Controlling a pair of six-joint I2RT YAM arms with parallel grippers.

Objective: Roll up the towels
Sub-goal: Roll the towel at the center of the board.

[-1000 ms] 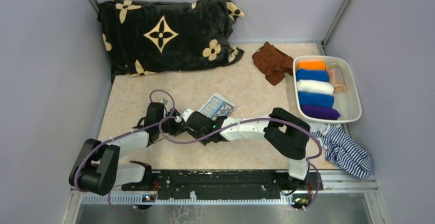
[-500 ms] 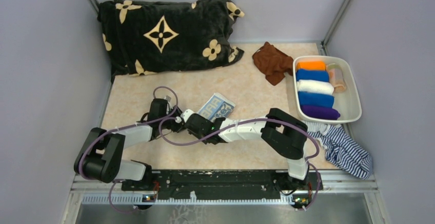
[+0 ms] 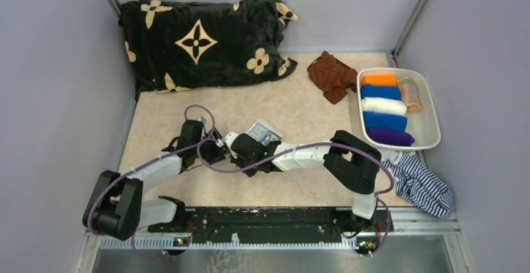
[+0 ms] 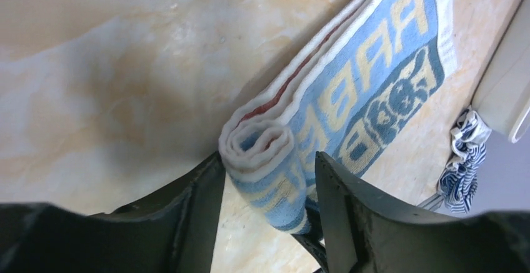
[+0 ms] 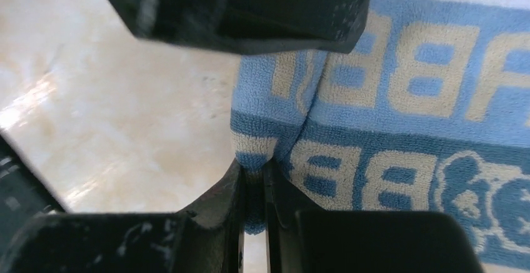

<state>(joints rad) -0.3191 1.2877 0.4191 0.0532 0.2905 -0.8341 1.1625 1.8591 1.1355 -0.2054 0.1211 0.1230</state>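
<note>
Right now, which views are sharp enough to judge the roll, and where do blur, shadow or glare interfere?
Top view: even light, sharp, but the arms cover most of the towel. Left wrist: roll in focus, its fingers dark and soft, a shadow on the table beside it. Right wrist: print fairly sharp, its fingers blurred, glare on the table at left.

**Laboratory robot booth.** Plain grey walls and metal corner posts enclosed a tabletop; robot arms were bolted to its front rail.
</note>
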